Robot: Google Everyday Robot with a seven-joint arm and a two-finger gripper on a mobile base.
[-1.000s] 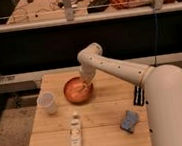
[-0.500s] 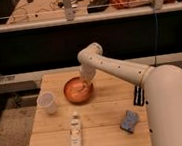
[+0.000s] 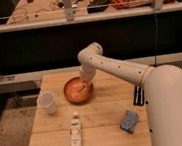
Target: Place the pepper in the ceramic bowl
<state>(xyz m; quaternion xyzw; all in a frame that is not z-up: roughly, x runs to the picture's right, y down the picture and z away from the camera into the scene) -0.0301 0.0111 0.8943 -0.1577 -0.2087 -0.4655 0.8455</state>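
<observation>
Your wooden worktop (image 3: 107, 113) fills the lower half of the view, with a dark counter and a cluttered shelf behind it. The robot's white arm (image 3: 130, 72) rises from the bulky body at the right, crosses the far right part of the worktop and bends down at its elbow over the ceramic bowl (image 3: 70, 94). That bowl (glossy and orange-brown) sits left of centre towards the far edge. A white bottle (image 3: 75, 135) with a pale label lies near the front edge, its cap pointing away from you towards the bowl. A translucent white cup (image 3: 47, 102) stands upright just left of the bowl, apart from it. A blue sponge (image 3: 129, 121) lies at the front right, close beside the robot's body. The pincer (image 3: 84, 84) reaches down inside the bowl at its far right side, and you cannot tell from here whether it is open or closed. The pepper cannot be picked out against the bowl's orange inside.
</observation>
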